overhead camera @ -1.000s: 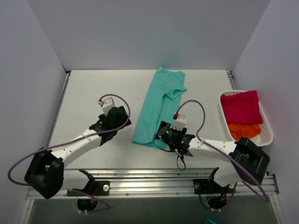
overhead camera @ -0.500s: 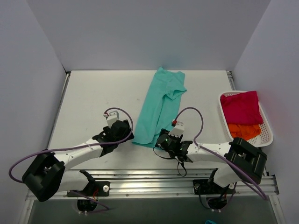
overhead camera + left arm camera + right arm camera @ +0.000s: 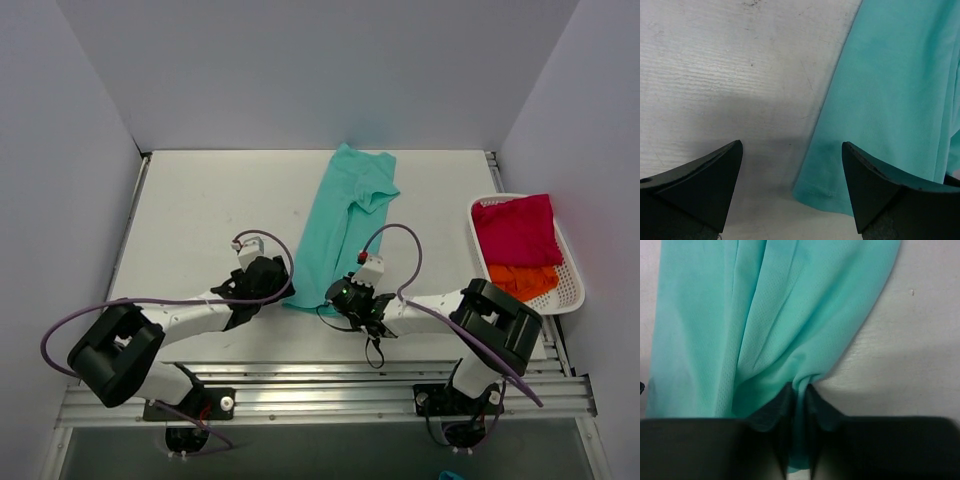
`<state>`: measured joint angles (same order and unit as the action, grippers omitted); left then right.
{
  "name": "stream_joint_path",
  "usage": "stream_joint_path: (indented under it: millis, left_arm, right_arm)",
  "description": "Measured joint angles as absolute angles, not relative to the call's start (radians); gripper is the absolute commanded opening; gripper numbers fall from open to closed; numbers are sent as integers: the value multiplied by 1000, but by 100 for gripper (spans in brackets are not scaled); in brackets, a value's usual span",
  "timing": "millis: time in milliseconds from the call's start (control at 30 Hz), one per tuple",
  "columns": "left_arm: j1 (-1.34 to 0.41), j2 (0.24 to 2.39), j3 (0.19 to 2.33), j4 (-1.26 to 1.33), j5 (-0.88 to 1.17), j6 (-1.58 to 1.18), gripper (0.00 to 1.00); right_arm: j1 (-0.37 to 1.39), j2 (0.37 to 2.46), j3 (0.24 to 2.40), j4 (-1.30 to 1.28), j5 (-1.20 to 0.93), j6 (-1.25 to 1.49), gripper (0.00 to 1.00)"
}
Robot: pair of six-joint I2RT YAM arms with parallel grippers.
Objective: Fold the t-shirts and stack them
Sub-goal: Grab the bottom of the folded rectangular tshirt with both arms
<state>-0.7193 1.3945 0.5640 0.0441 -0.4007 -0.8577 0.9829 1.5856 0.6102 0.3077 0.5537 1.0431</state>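
The right hand [image 3: 799, 405] pinched the near hem of the teal t-shirt [image 3: 345, 220], bunching it; the left hand [image 3: 790, 185] stood spread beside the other hem corner. The shirt lay lengthwise on the worktop [image 3: 200, 210]; soft and limp, it probably needs gripping at both corners.

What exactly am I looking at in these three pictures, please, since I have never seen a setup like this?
These are two robot arms bolted at the near edge of a table. One picture looks down from above; the other two come from a small camera on each wrist. A teal t-shirt lies lengthwise on the table. A white basket at the right holds a crimson-pink t-shirt and an orange t-shirt. The right gripper has pinched the teal shirt's near hem, the cloth bunched between its fingers. The left gripper is open, its fingers either side of the hem's other corner, holding nothing.
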Motion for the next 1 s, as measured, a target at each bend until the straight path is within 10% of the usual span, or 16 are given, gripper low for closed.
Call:
stream_joint_path:
  millis: [433,767,1000]
  left_arm:
    - [-720,1472,554,223,-297,-858,77]
    - [-732,1524,521,329,-192,-858,3]
    - [-735,1533,516,349,-174,-865,2]
  right_arm:
    - [971,1593,612,315,551,1047,0]
    - [968,1592,608,318,551,1050,0]
    - [968,1526,558,271,562,1085,0]
